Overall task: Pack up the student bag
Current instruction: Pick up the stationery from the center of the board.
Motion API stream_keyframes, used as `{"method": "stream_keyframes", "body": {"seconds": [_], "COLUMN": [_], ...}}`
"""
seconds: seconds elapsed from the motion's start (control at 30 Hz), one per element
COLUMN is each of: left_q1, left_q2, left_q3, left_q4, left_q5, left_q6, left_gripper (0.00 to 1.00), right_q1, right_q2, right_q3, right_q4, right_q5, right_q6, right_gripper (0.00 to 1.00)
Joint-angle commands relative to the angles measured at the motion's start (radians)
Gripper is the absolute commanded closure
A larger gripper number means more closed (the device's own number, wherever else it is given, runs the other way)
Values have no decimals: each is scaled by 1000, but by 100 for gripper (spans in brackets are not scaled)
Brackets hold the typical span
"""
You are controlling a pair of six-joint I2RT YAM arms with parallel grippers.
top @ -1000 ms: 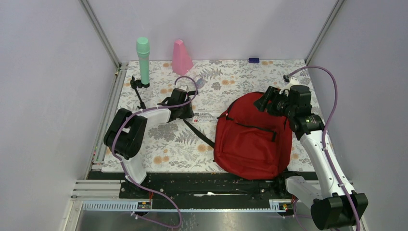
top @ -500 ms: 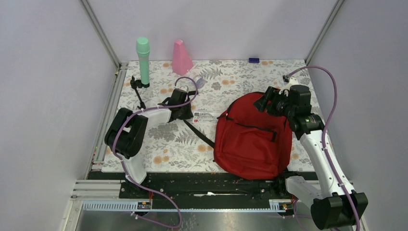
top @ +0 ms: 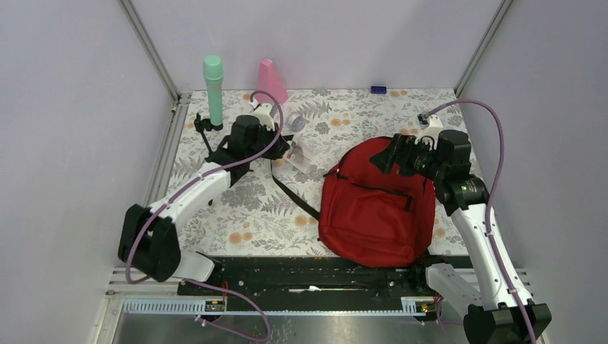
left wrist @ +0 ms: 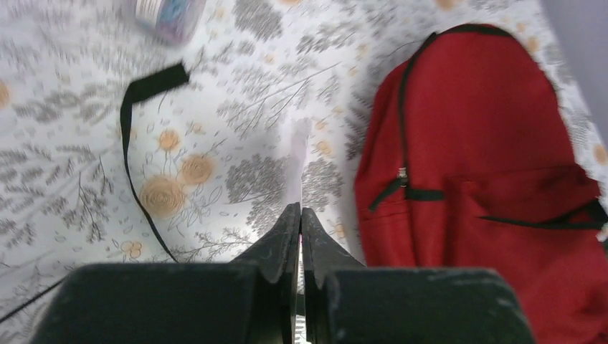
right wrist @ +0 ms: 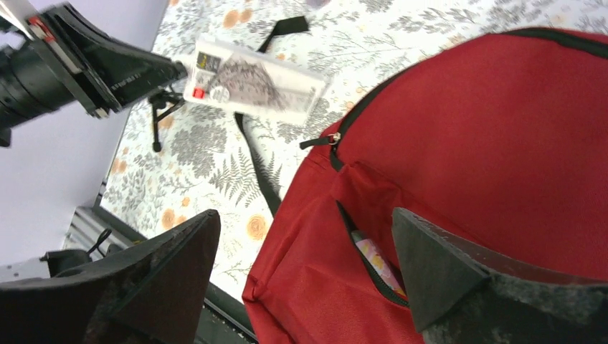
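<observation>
Red student bag (top: pixel 376 208) lies flat on the flowered worktop (top: pixel 244 215), centre-right in the top view. Its front faces up and its front pocket zip gapes, so things can slide in; a pink item (right wrist: pixel 376 258) shows inside that slot. The left pincer (left wrist: pixel 300 215) is clamped on the edge of a flat clear packet (right wrist: pixel 251 82). It holds the packet above the worktop just left of the bag, probably to carry it to an opening. The right pincer (right wrist: pixel 305 215) hovers over the bag's upper part with fingers wide apart and nothing between them, likely ready to pull the fabric open. Counted: one bag, one packet, one trailing black strap (left wrist: pixel 136 136), one green tube (top: pixel 213 89), one pink cone (top: pixel 271 84), one small blue piece (top: pixel 378 89), and two arms.
</observation>
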Motion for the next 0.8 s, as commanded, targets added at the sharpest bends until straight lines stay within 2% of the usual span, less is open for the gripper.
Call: {"method": "stream_keyframes", "body": {"seconds": [0.0,0.1,0.2,0.3,0.47,0.57,0.77], "left_q1": [-28,-78,-127,-138,-141,-153,-176], "left_q2": [-141,-191,-234,-287,-351,-373,-375], "left_q3": [120,231,310,334,329,331,369], "left_q4": [-79,-250,-381,-448,-482,-484,-502], "left_q5": [89,96,132,262,509,579,635], "left_q6": [102,170,226,252,284,285,298], "left_gripper": [100,100,100,100,100,100,100], "right_q1": [-5,-5,-5,-5,-2,17,104], "right_q2": [-53,-75,-94,-104,-99,-89,-80], "right_q3": [35,23,-8,-66,-133,-137,-136], "right_q4": [98,149,272,492,770,812,794], "right_q5": [-126,-155,-263,-433,-569,-619,-633], "right_q6": [-12,21,55,134,285,315,272], "right_gripper": [1,0,0,0,0,0,0]}}
